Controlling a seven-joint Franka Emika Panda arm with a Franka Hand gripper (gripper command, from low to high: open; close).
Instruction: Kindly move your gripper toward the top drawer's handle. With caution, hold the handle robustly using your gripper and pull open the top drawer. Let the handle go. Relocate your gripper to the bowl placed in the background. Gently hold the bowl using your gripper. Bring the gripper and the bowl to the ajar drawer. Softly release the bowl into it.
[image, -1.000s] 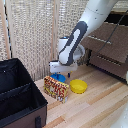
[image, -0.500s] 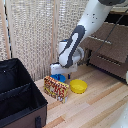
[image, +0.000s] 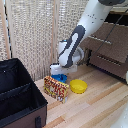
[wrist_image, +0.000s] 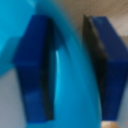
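**Claw astride the blue bowl's rim**

In the wrist view, the 2 dark blue fingertips (wrist_image: 34, 65) stand on either side of the bowl (wrist_image: 75, 75): 1 tip sits inside the bright blue wall, the other outside it, with the curved rim running between them. Both tips lie close against the wall, yet the claw is still closing, so it is not yet clenched on the rim but merely straddling it.

In the exterior view, the gripper (image: 59, 73) hangs straight down from the bulky white arm (image: 82, 35), and the bowl (image: 60, 78) shows as a patch of blue directly beneath it, on the wooden table top (image: 100, 107). Just in front of the claw stands a red and yellow patterned box (image: 55, 88), partly hiding the bowl. Just beside the claw, toward the exterior view's right, sits the round yellow bowl (image: 78, 86). Nearer the camera and toward the exterior view's left lies a black bin (image: 17, 95) with an open top.

Behind the claw hangs a pale reed blind (image: 35, 35). Farther off, toward the exterior view's right, the brown cabinet (image: 117, 47) stands with its top drawer (image: 102, 32) and the silver handle (image: 101, 39), well apart from the claw.
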